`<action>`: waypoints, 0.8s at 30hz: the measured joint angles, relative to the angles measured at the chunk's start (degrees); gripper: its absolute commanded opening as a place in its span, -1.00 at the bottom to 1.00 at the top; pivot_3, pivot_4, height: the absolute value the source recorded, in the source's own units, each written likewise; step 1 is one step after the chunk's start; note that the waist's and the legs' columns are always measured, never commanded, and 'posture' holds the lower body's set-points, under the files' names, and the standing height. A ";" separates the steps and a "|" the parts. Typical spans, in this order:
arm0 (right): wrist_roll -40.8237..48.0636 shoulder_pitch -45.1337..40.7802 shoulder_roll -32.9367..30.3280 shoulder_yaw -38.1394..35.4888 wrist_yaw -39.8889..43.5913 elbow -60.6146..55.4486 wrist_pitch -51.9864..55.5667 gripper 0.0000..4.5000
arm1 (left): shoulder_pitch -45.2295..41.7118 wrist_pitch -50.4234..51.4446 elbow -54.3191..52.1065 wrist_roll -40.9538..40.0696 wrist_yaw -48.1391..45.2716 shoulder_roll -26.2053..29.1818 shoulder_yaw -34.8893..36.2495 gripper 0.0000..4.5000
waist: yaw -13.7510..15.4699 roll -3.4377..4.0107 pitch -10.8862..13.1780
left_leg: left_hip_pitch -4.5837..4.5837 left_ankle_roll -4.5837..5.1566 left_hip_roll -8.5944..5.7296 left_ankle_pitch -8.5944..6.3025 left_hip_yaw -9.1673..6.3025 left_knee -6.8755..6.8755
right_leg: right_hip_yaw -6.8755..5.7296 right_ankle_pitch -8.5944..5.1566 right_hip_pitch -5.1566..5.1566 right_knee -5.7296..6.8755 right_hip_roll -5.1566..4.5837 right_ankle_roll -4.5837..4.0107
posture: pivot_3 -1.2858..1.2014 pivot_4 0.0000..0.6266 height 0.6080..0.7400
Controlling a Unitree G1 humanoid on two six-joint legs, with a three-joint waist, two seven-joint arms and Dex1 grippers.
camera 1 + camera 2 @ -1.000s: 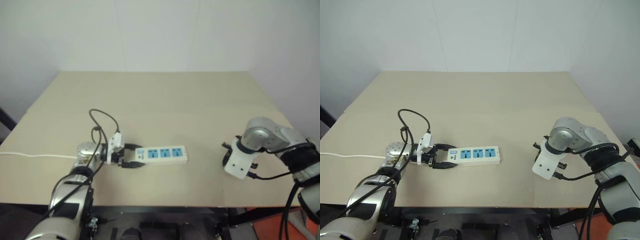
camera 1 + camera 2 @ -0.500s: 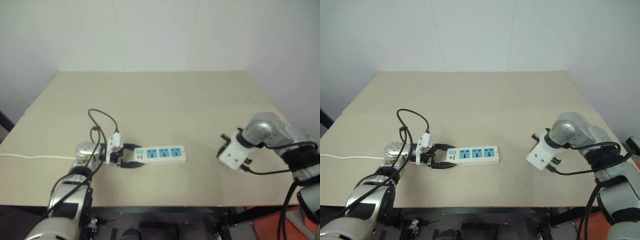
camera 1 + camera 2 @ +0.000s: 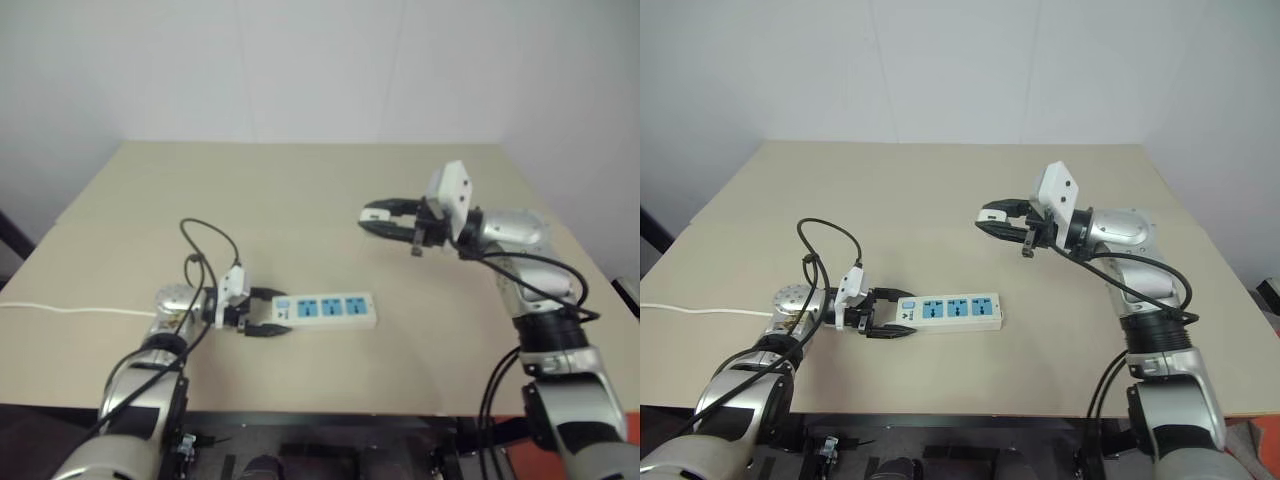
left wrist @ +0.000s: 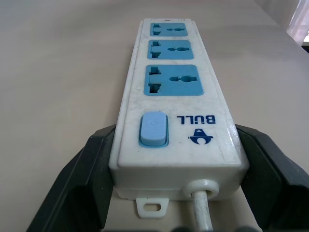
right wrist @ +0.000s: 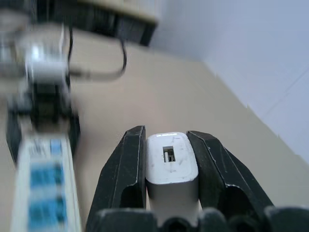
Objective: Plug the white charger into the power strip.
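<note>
The white charger (image 5: 170,162) is pinched in the right fingers (image 3: 1002,219), raised well apart from the power strip (image 3: 946,311), whose switch end is bracketed on the surface (image 3: 940,190) by the wide-spread left fingers (image 3: 883,318).

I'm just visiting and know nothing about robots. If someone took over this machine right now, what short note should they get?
Left gripper: fingers either side of the switch end of the power strip, steadying it on the table.
Right gripper: shut on the white charger, held in the air above the table, apart from the strip.
Done: charger picked up, strip braced.
Left: bring the charger over one of the three blue sockets, all empty, and push it in.
</note>
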 measured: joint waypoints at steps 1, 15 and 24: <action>1.73 1.33 1.40 -0.23 -0.62 -0.51 2.20 -0.48 | -0.03 0.00 0.00 -0.07 0.02 -0.01 -0.15 0.45 | 0.17 0.00 0.00 | 0.00 0.00 0.00 0.00 0.00 0.00 | 0.00 0.00 -0.01 0.00 0.00 0.00 | 0.03 -0.52 1.00; 4.59 7.86 13.11 5.47 5.92 4.39 4.63 -0.48 | -0.73 0.99 0.01 -2.65 0.06 -0.90 -4.02 0.45 | 0.59 0.02 0.00 | -0.04 0.00 -0.02 0.00 0.00 0.04 | -0.01 0.00 -0.03 0.01 0.00 0.02 | 0.03 -0.52 1.00; 1.23 6.30 14.92 7.21 10.42 10.77 -0.64 -0.48 | -1.17 1.29 0.00 -4.17 0.05 -1.32 -6.35 0.45 | 0.52 0.02 0.00 | -0.03 0.00 -0.02 0.00 0.00 0.03 | -0.01 0.00 -0.03 0.01 0.00 0.02 | 0.03 -0.52 1.00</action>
